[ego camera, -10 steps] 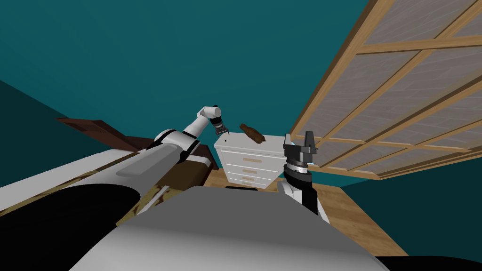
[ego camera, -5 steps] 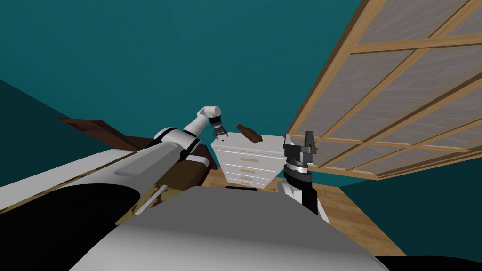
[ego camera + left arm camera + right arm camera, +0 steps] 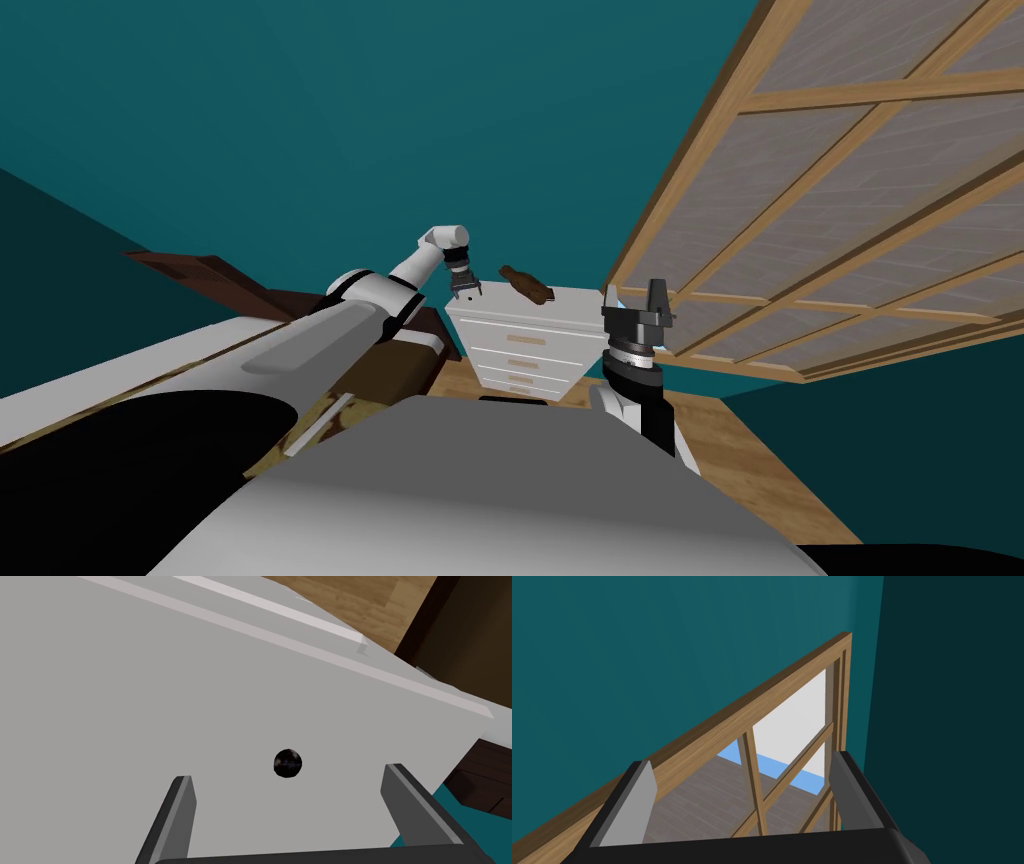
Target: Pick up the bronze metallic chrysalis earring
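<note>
The earring shows as a small, dark, nearly black round bead lying on the flat white top of the dresser. My left gripper hangs open just above it, the bead lying between its two fingers and touching neither. In the head view the left gripper points down at the near left corner of the white dresser. My right gripper is held up beside the dresser, open and empty, with its fingers wide apart.
A brown elongated object lies on the dresser top to the right of the left gripper. A dark brown bed frame stands left of the dresser. A large wooden-framed window fills the right wall. Wood floor lies below.
My left hand has come down a little closer to the dresser top, and my view has shifted slightly. The right arm has stayed put.
</note>
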